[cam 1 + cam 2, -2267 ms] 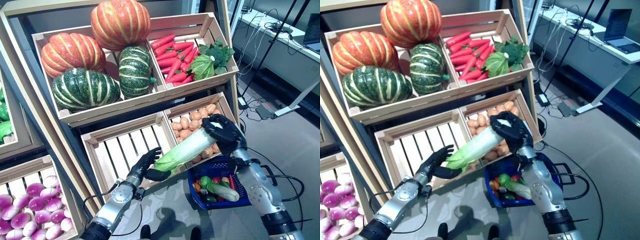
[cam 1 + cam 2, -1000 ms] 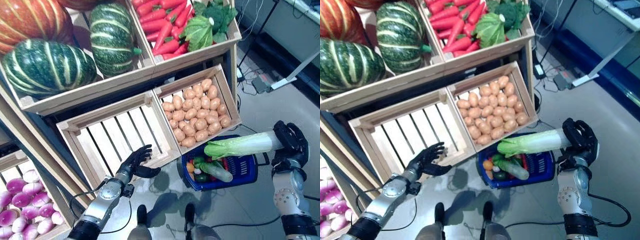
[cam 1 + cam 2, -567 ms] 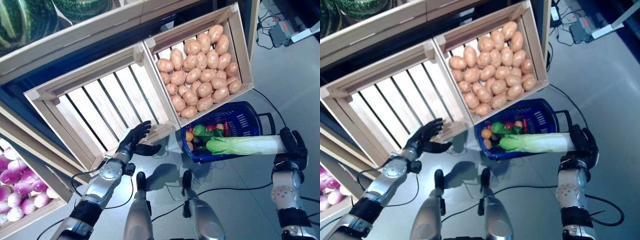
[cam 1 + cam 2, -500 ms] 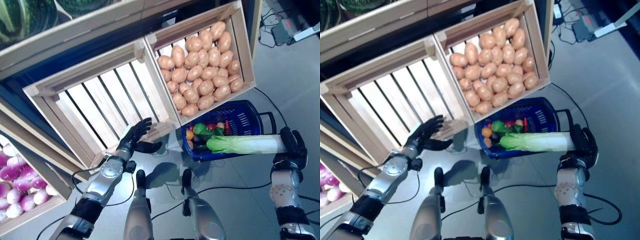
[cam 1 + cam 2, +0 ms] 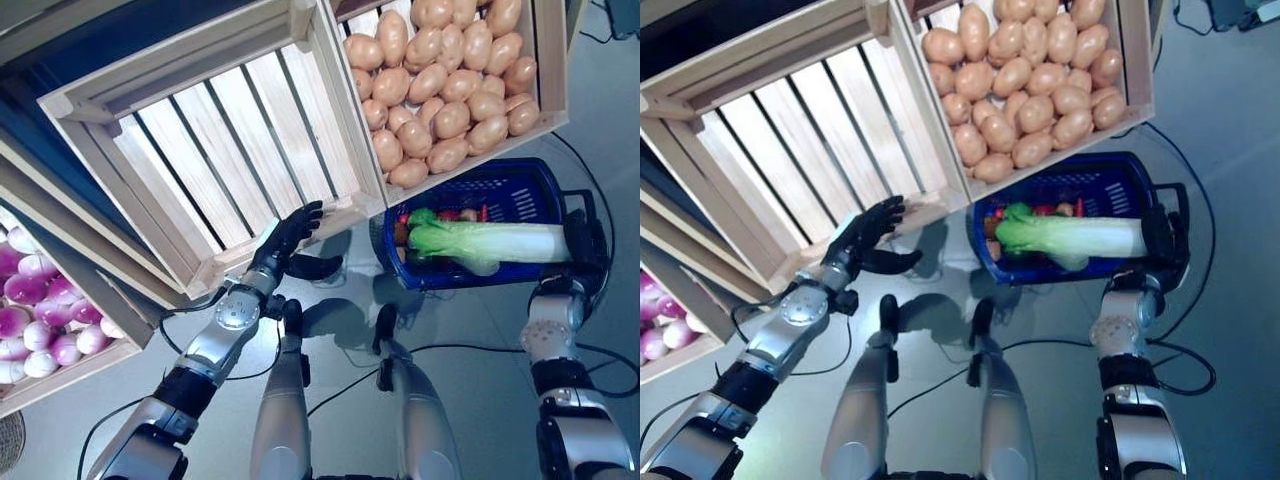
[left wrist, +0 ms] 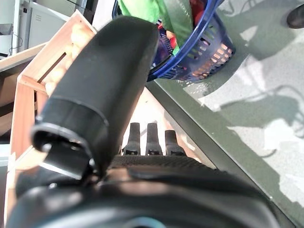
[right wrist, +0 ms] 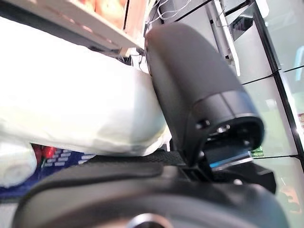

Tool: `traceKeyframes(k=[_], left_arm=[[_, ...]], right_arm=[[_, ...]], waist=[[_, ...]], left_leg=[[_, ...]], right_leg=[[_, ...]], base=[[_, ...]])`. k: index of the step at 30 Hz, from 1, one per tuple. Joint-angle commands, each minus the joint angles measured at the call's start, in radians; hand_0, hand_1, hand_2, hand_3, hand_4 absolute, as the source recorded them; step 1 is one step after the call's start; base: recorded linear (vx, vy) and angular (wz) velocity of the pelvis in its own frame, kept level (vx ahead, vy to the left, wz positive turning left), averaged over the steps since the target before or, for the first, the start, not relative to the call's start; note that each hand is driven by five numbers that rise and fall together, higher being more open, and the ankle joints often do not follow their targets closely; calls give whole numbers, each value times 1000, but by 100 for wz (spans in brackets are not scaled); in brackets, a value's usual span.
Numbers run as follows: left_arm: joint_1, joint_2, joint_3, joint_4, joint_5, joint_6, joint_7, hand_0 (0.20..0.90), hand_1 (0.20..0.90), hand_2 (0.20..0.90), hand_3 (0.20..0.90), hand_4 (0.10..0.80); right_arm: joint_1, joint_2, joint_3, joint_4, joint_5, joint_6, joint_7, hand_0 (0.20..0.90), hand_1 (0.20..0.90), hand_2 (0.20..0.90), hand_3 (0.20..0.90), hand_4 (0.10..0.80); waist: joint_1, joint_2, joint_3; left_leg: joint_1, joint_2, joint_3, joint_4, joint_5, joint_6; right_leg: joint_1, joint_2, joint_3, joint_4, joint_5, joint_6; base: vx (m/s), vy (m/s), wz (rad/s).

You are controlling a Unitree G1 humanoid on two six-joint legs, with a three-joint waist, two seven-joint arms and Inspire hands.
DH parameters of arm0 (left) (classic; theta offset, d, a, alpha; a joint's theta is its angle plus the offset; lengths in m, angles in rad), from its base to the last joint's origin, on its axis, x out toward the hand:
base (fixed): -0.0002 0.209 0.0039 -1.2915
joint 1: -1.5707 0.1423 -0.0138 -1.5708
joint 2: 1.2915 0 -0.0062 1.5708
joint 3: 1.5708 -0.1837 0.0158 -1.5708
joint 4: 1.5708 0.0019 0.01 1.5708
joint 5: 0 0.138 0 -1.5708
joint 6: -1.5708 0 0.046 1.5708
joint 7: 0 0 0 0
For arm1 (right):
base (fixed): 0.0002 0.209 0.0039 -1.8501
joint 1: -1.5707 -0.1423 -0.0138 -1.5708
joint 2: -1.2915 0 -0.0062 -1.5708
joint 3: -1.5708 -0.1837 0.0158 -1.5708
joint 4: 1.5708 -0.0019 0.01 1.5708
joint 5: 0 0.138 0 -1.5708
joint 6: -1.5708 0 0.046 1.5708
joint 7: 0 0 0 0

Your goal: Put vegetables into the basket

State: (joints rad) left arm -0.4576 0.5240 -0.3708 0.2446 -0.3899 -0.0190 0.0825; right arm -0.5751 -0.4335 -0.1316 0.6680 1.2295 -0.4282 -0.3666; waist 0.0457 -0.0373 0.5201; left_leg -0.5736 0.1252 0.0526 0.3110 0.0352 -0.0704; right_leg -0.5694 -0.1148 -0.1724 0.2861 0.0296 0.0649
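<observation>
A long cabbage [image 5: 490,242] with a white stalk and green leaves lies across the top of the blue basket [image 5: 540,183] on the floor. My right hand [image 5: 589,243] is shut on its white stalk end at the basket's right side; the stalk [image 7: 66,109] fills the right wrist view under the thumb. Under the cabbage the basket holds several small vegetables [image 5: 1032,211]. My left hand [image 5: 290,240] hangs open with straight fingers at the front edge of the empty wooden crate [image 5: 215,140], left of the basket.
A crate of potatoes [image 5: 440,85] juts out just above the basket. A crate of purple turnips [image 5: 40,315] stands at the far left. The basket's black handle [image 5: 1180,205] lies at its right end. Grey floor spreads below and to the right.
The camera has tipped further down. My right hand has lowered the cabbage onto the basket's top, from hanging just in front of it. My left hand has stayed by the empty crate.
</observation>
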Motion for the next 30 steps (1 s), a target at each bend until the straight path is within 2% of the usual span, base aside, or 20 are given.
traceKeyframes(k=[1,7,12,17,21,30], left_arm=[[-79,-2,-6,-96,-19,-134,-8,900,900,900,900,800],[-112,8,-27,-121,-52,-161,-4,900,900,900,900,800],[-112,20,-36,-158,-61,-175,12,900,900,900,900,800],[-114,25,-43,-175,-69,-177,23,900,900,900,900,800],[-100,46,-41,-195,-68,-180,40,900,900,900,900,800],[-89,43,-40,-202,-41,-205,56,900,900,900,900,800]], right_arm=[[-79,-150,-24,-53,6,-158,49,300,300,300,300,400],[-144,-155,-8,-18,-39,-177,-23,300,300,300,300,400],[-188,-186,-10,12,-136,-177,-151,300,300,300,300,400],[-215,-201,11,10,-243,-132,-291,300,300,300,300,400],[-224,-196,38,26,-258,-39,-424,300,300,300,300,400],[-234,-182,5,117,-154,-51,-456,300,300,300,300,400]], waist=[[2,50,0],[12,66,0],[21,81,0],[23,94,0],[25,102,0],[26,124,0]], left_leg=[[-119,-42,-44,140,-66,-15],[-220,-53,-47,232,-106,9],[-321,-66,-50,321,-139,24],[-396,-80,-53,385,-163,36],[-457,-88,-55,416,-168,49],[-490,-105,-49,461,-188,55]], right_leg=[[-24,-33,-58,150,-93,-3],[-158,-69,-38,286,-125,3],[-285,-98,-22,396,-139,9],[-368,-105,-9,465,-147,7],[-440,-97,11,509,-143,1],[-478,-95,20,550,-145,0]], base=[[-6,5,8],[8,-4,10],[25,-19,10],[25,-7,1],[30,2,2],[28,51,-2]])
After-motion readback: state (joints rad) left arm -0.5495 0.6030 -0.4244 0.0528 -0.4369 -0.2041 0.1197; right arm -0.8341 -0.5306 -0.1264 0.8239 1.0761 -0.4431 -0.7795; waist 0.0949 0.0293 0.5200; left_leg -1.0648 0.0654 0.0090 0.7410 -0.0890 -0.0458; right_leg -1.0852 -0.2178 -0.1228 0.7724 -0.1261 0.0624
